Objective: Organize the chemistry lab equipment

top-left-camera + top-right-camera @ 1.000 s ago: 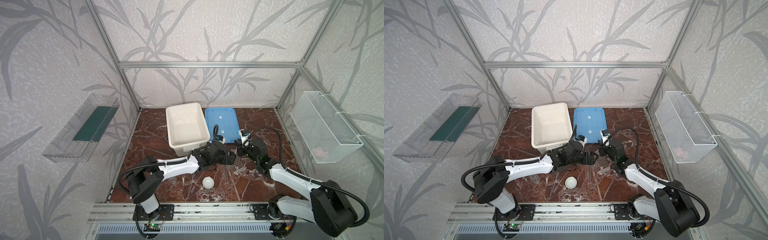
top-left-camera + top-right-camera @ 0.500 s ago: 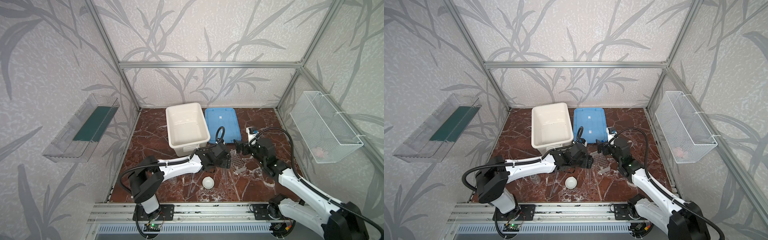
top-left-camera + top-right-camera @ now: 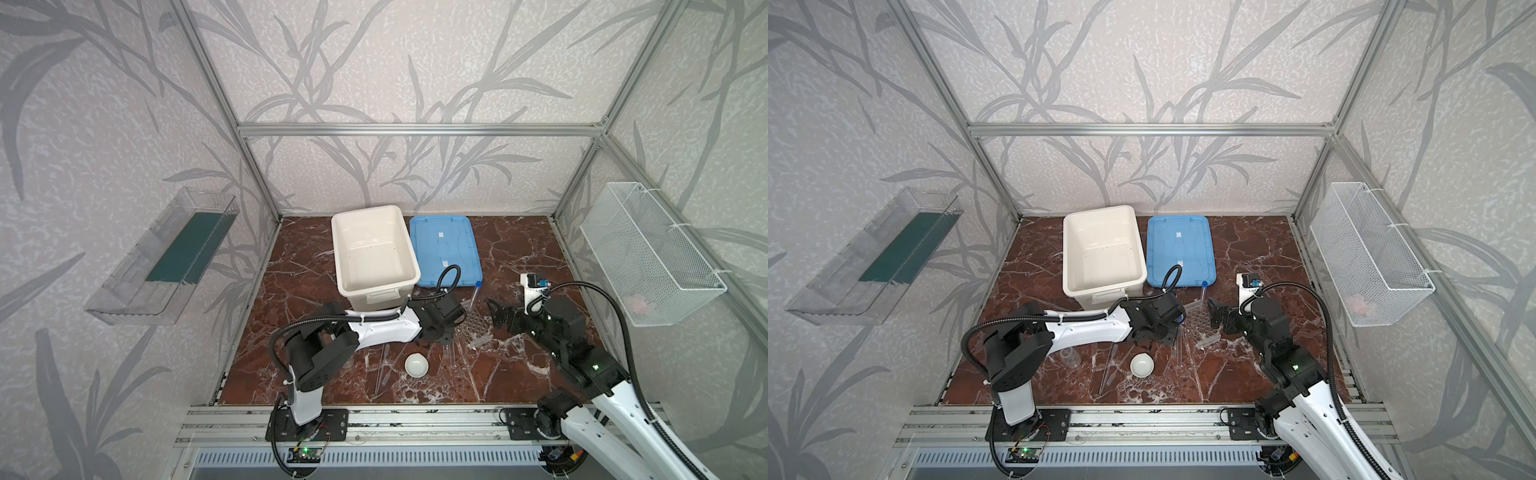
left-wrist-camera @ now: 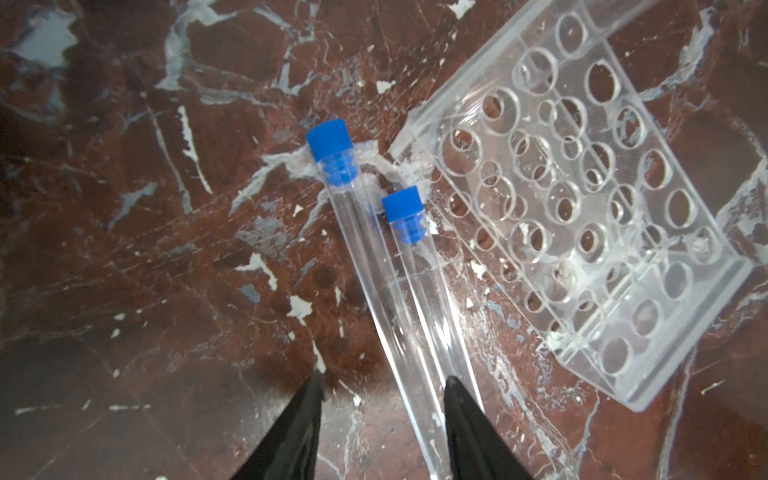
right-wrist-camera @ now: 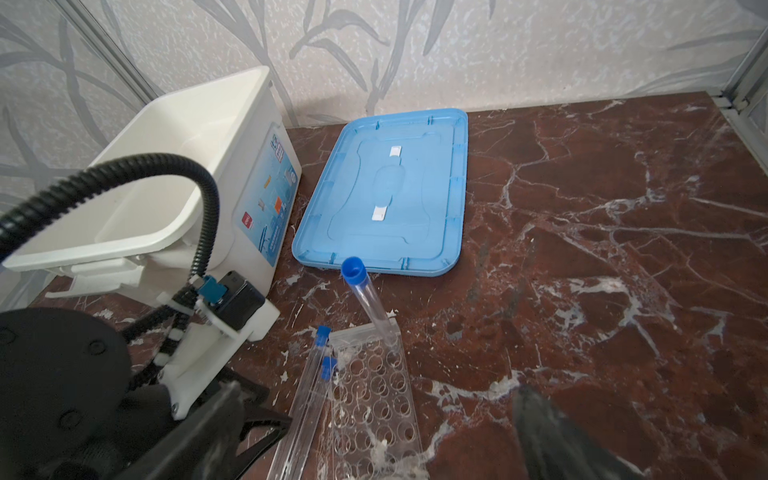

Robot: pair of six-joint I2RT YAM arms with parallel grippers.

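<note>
Two clear blue-capped test tubes [image 4: 365,232] lie side by side on the marble next to the clear honeycomb-holed rack [image 4: 582,199]. My left gripper [image 4: 383,388] is open low over them, with one tube between its fingers and untouched on one side. Another tube [image 5: 370,299] leans in the rack's [image 3: 473,328] far corner. My right gripper [image 5: 380,409] stands wide open and empty, back from the rack [image 5: 370,411]. Toward the front lie a small round white dish [image 3: 416,365], a clear pipette [image 3: 1108,372] and a small clear jar [image 3: 1070,357].
A big white tub [image 3: 376,291] and its blue lid [image 3: 444,249] sit at the back of the marble floor. A wire basket [image 3: 648,253] hangs on the right wall and a clear shelf [image 3: 162,262] on the left wall.
My right gripper opened, left a tube leaning in the rack and drew back to the right. My left gripper dropped over the two lying tubes and its jaws narrowed.
</note>
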